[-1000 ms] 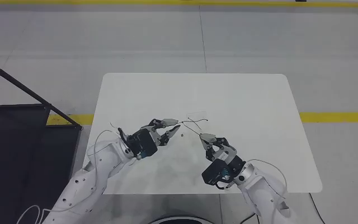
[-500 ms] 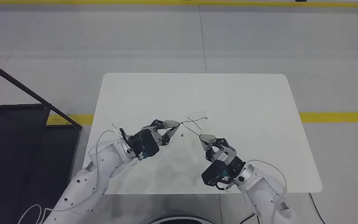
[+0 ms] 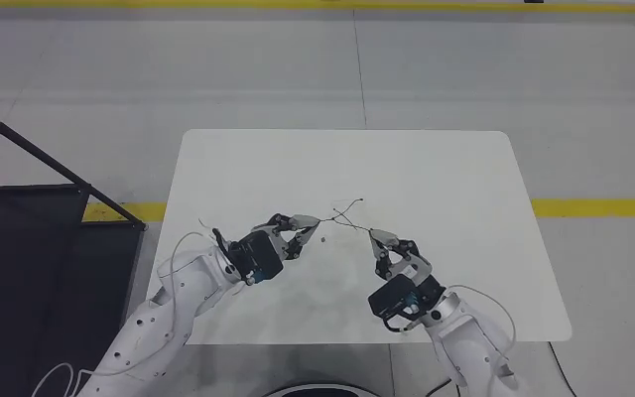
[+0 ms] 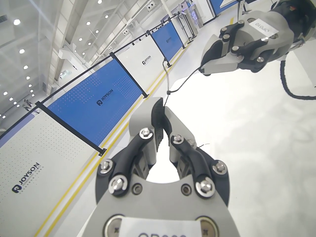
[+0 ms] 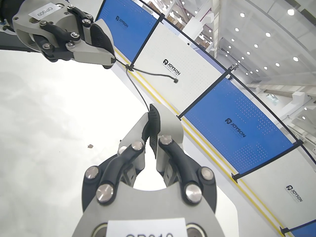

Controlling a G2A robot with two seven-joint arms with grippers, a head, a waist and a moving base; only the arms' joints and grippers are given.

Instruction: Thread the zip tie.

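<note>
Strands of the seemingly light, springy thin black plastic zip tie [image 5: 128, 68] sit pinched in left claw [image 4: 161, 106] and right claw [image 5: 153, 110].

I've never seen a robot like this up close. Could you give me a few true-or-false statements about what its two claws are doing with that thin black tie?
1. The left gripper and the right gripper are both shut on the zip tie. True.
2. The zip tie lies flat on the table. False: it is held in the air, stretched between the two grippers.
3. The table is white. True.
4. A person's hand holds one end of the zip tie. False: only the grippers hold it.
</note>
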